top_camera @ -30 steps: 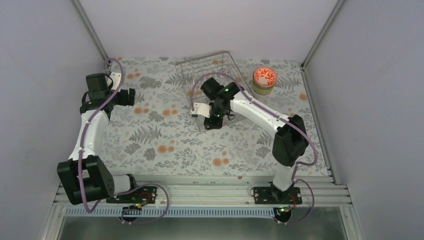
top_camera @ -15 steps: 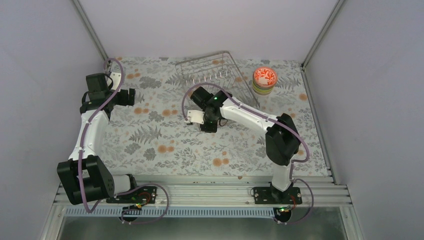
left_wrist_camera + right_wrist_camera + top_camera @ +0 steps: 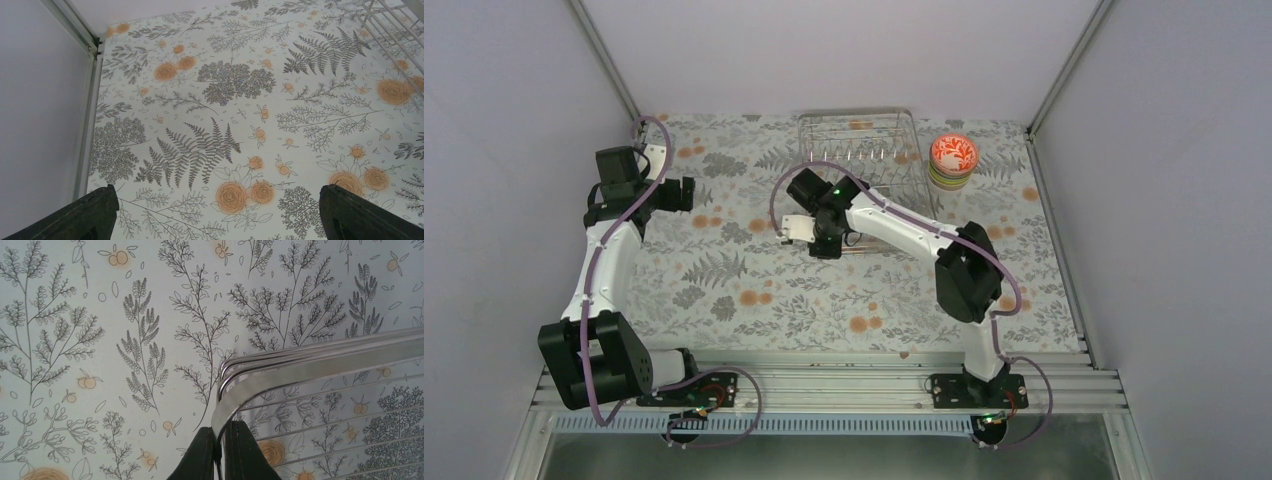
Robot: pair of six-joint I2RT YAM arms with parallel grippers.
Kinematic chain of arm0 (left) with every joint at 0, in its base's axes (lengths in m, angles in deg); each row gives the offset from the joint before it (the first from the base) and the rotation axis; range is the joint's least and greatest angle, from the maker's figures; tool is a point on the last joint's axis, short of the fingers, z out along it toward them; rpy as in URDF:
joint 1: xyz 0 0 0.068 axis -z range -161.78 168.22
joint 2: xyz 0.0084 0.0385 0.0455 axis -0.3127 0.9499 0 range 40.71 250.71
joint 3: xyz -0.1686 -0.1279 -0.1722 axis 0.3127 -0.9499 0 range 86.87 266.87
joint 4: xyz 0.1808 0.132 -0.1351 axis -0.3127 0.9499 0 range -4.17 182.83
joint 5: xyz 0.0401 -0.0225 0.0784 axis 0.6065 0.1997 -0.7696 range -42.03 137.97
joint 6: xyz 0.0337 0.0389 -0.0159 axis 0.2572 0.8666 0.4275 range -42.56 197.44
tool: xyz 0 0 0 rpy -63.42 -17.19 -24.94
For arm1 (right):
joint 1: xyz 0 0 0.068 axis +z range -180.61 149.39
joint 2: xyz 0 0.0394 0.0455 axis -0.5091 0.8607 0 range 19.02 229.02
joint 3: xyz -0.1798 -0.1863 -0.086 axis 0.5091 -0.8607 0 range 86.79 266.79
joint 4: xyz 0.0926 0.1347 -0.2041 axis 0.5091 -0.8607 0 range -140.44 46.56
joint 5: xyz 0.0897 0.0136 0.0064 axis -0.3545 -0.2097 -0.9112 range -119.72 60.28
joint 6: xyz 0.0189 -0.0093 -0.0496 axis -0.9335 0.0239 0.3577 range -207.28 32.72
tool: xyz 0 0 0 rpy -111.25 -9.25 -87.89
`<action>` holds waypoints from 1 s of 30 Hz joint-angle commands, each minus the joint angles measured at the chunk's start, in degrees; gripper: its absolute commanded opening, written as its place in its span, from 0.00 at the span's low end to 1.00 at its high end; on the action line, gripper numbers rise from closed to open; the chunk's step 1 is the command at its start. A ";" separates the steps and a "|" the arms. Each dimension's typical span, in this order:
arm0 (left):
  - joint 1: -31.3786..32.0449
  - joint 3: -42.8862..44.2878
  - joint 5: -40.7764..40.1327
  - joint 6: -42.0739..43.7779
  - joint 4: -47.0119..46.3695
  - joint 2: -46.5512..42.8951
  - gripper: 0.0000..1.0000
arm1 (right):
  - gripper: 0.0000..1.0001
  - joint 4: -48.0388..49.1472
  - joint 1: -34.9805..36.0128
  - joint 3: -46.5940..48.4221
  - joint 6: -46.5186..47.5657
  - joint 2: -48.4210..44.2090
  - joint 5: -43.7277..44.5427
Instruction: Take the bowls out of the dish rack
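The bowls [image 3: 953,158] sit in a stack on the tablecloth at the back right, the white one with the orange-red pattern on top and a yellow-green one under it. The dish rack [image 3: 854,116], silver wire, lies square at the back centre with no bowl showing in it. My right gripper [image 3: 824,244] is at the rack's near left corner. In the right wrist view that gripper [image 3: 220,434] is shut on the rack's rim [image 3: 310,364]. My left gripper [image 3: 686,192] hovers far left, and in its own view it [image 3: 218,196] stands open over bare cloth.
A floral tablecloth [image 3: 754,290] covers the table. Grey walls and metal corner posts [image 3: 604,50] close in the back and both sides. A corner of the rack [image 3: 395,30] shows at the top right of the left wrist view.
The right gripper has moved left and shut on the rack's rim. The rack has swung from a skewed angle to lie square. The left arm has not moved.
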 commanded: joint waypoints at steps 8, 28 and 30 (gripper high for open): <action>-0.17 -0.24 0.83 0.53 -1.34 -1.06 1.00 | 0.04 3.75 -0.29 5.95 -1.54 4.67 1.56; -0.14 -0.55 2.44 1.10 -1.43 -1.06 1.00 | 1.00 8.71 -3.33 2.42 -8.26 -12.03 3.65; -0.17 -0.54 2.15 1.06 -1.60 -1.49 1.00 | 1.00 16.63 -5.15 -4.30 -11.25 -18.42 9.90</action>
